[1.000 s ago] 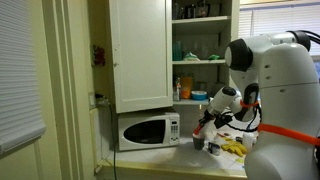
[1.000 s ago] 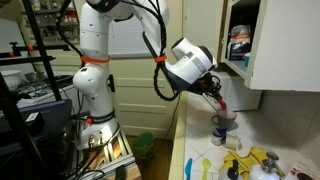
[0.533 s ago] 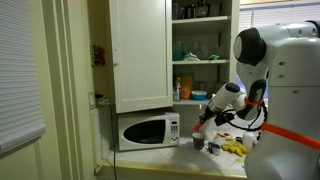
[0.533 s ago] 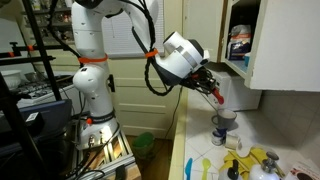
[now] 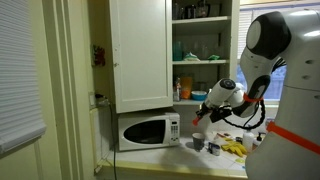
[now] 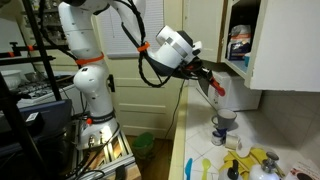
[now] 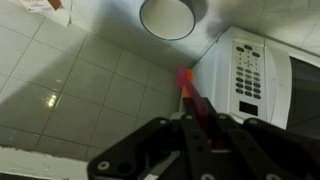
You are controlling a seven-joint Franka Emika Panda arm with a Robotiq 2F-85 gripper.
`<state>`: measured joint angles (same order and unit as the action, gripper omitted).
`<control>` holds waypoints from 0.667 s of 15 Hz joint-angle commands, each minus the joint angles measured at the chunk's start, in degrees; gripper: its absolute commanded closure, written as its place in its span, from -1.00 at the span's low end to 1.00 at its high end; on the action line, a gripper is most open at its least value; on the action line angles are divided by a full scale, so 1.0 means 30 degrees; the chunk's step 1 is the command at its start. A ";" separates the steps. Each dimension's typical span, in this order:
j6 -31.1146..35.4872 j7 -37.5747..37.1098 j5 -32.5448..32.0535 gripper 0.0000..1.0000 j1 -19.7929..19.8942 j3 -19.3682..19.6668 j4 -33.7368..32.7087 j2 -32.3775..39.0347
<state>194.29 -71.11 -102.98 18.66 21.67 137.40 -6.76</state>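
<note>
1. Plainly, the tool (image 7: 200, 122) is clamped narrow on a red stick (image 7: 190, 90), held above the cup (image 7: 166, 16) on the worktop (image 5: 150, 153).
2. A firm, steady grip seems wise, with the tip clear of the microwave (image 7: 262, 75) beside the cup.

Clamped in black two-finger gripper (image 7: 195, 128): slim red tool (image 7: 190, 90), above white tiled counter (image 7: 80, 90). Past its tip, round grey cup (image 7: 167, 16) on counter, just beside white microwave (image 7: 262, 75), below white wall cabinet (image 5: 140, 50).
</note>
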 commanded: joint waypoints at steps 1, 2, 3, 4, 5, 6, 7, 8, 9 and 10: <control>-0.2276 -0.0398 0.0214 0.94 -0.0472 -0.0651 0.1347 -0.1803; -0.2846 0.2644 0.3274 0.94 -0.0461 -0.0797 0.2260 -0.2205; -0.3204 -0.0334 0.0957 0.94 -0.0643 -0.1025 0.1632 -0.2274; -0.3588 -0.0060 0.1263 0.94 -0.0704 -0.1207 0.1802 -0.2500; -0.3985 -0.0375 0.1165 0.94 -0.0796 -0.1410 0.1864 -0.2704; -0.4263 -0.0575 0.1081 0.94 -0.0840 -0.1605 0.1888 -0.2846; -0.4585 -0.0822 0.1000 0.94 -0.0903 -0.1801 0.1907 -0.2989; -0.4875 -0.0994 0.0908 0.94 -0.0961 -0.1989 0.1899 -0.3122; -0.5216 -0.1192 0.0793 0.94 -0.1011 -0.2179 0.1872 -0.3246; -0.5497 -0.1333 0.0748 0.94 -0.1047 -0.2344 0.1861 -0.3331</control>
<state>181.57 -72.33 -99.12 16.23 15.85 141.49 -14.04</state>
